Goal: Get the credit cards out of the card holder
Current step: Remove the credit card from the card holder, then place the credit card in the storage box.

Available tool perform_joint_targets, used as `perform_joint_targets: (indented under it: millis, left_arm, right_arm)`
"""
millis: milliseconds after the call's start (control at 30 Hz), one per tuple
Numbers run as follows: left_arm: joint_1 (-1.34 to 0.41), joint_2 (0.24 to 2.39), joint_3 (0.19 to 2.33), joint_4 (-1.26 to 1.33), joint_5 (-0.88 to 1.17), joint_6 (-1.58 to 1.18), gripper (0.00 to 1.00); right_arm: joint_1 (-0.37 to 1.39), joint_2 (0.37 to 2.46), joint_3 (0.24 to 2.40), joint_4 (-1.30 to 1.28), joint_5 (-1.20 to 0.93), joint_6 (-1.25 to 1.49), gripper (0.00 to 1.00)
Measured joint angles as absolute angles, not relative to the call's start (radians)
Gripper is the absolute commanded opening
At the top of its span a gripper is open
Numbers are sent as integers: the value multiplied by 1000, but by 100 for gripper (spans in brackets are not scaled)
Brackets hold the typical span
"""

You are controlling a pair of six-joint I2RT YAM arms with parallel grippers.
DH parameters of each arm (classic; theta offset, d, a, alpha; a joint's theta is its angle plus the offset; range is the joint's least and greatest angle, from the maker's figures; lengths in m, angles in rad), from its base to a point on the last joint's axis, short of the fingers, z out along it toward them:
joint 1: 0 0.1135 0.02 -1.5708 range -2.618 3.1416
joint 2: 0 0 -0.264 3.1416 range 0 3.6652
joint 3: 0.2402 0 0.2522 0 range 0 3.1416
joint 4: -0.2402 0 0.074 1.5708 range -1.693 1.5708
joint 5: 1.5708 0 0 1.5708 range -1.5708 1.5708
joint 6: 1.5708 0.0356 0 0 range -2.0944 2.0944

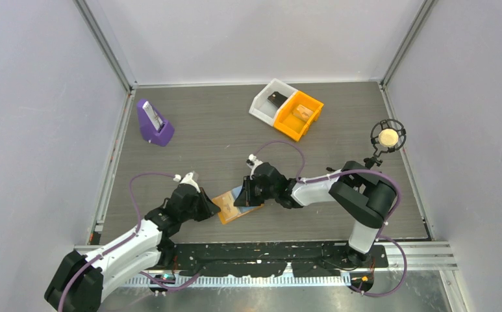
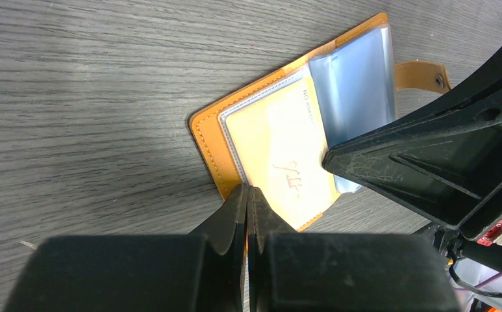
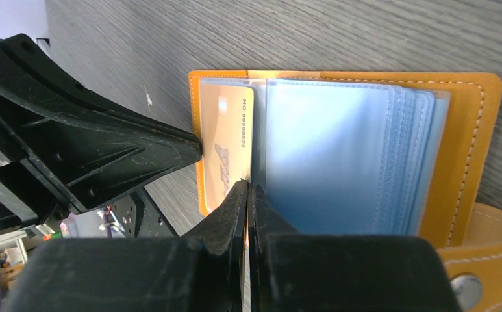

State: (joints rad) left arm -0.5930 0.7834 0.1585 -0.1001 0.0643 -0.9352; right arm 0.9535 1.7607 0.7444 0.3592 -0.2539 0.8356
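Observation:
The orange card holder lies open like a book near the table's front edge, its light blue sleeves fanned on one side. A yellow credit card sits in the clear sleeve on the other side. My right gripper is shut at that card's inner edge by the fold, pinching it. My left gripper is shut, its tips pressed onto the holder's orange rim beside the card. Both grippers meet over the holder, the left gripper on its left and the right gripper on its right. The strap with its stud hangs free.
A white bin and an orange bin stand together at the back. A purple stand holding a grey device is at the back left. A round microphone-like object on a stalk stands at the right. Walls close in the table.

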Motion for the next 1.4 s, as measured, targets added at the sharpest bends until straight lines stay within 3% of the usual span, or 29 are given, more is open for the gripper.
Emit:
perform_joint_targets:
  millis: [1200,1267,1400]
  left_arm:
    - [-593,812,179,-112,67,-920,0]
    - [-593,807,185,-129,73,-909,6]
    - [-593,783,207,-177,104,-892,32]
  right_arm:
    - [781,1615,618,405,-392,848,5]
    - [763,1584,618,376,-400,828,5]
    - [719,1498,619,299,-414,761,5]
